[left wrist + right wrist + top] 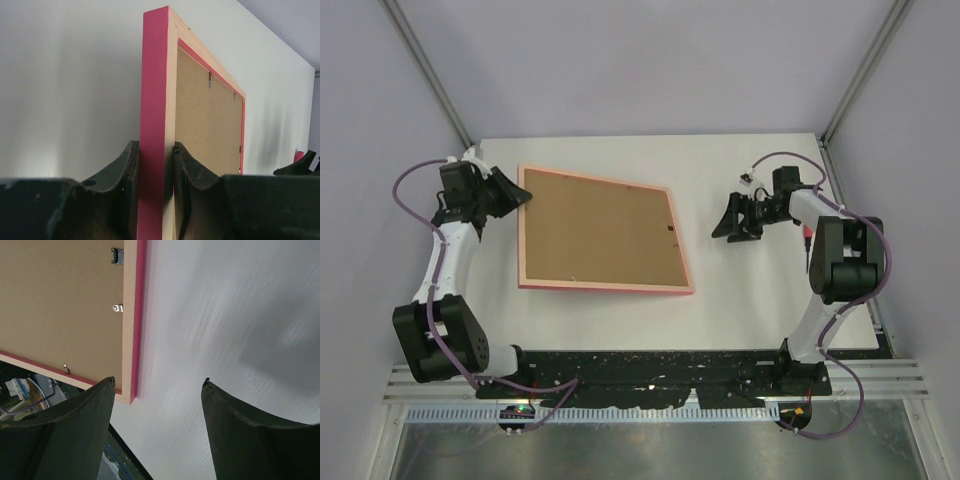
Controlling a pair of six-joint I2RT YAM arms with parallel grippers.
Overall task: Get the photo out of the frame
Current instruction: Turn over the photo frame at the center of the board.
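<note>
The pink frame (610,288) is back side up, its left side held raised off the white table by my left gripper, its brown backing board (595,232) showing. The photo is hidden beneath the board. My left gripper (518,190) is at the frame's far left corner. In the left wrist view the gripper (156,150) is shut on the frame's edge (154,100), one finger on the outer pink side and one on the pale rim beside the board (205,125). My right gripper (732,218) is open and empty, apart from the frame's right edge. The right wrist view shows that gripper (159,382) over bare table beside the frame's near right corner (134,315).
Small metal tabs (117,308) and a hanger clip (117,255) hold the board along the frame's right rim. The white table (750,300) is walled by grey panels at the back and sides. A black rail (650,365) with the arm bases runs along the near edge.
</note>
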